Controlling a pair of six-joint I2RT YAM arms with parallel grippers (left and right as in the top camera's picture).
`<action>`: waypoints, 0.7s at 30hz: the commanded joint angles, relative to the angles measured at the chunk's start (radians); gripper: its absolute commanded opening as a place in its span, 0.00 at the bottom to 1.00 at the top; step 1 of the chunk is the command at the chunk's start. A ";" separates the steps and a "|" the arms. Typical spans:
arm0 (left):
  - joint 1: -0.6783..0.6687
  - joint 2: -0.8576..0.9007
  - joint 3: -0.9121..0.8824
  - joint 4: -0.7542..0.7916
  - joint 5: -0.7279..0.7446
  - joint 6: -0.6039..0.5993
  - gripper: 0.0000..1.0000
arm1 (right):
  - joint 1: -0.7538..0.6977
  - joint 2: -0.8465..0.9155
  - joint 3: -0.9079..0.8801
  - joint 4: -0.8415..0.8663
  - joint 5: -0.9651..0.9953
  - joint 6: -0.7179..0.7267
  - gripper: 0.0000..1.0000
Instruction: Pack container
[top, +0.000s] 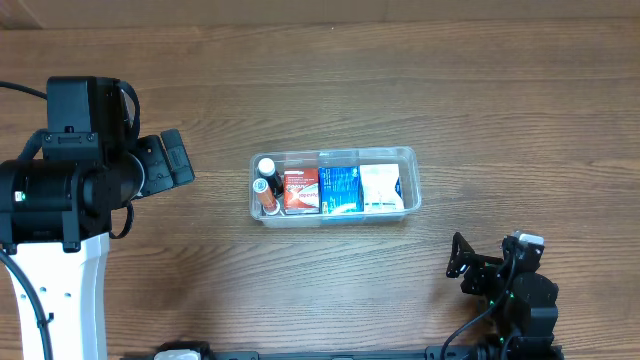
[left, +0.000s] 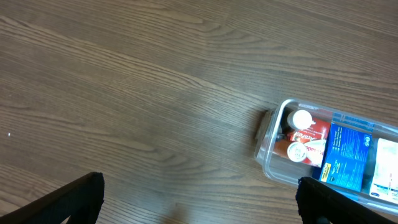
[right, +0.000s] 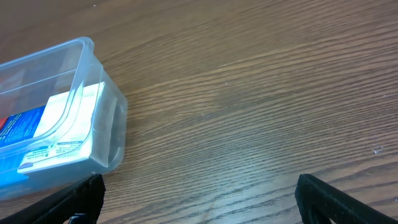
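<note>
The clear plastic container (top: 409, 178) lies lengthwise at the table's centre. It holds a white carton (top: 381, 187), a blue carton (top: 339, 187), a red carton (top: 300, 189) and small round-capped bottles (top: 266, 182) at its left end. The container also shows in the left wrist view (left: 268, 144) and in the right wrist view (right: 107, 106). My left gripper (left: 199, 200) is open and empty over bare table, left of the container. My right gripper (right: 199, 198) is open and empty over bare table, to the container's front right.
The left arm's white and black body (top: 60, 190) stands at the table's left. The right arm (top: 510, 290) sits at the front right edge. Wood-grain table (top: 400, 80) surrounds the container.
</note>
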 joint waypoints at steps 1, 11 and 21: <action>0.005 0.005 0.013 0.002 0.005 -0.010 1.00 | -0.003 -0.011 -0.013 0.003 -0.002 -0.003 1.00; -0.014 -0.191 -0.042 0.035 -0.078 0.005 1.00 | -0.003 -0.011 -0.013 0.003 -0.002 -0.003 1.00; -0.015 -0.776 -0.665 0.458 0.190 0.309 1.00 | -0.003 -0.011 -0.013 0.003 -0.002 -0.003 1.00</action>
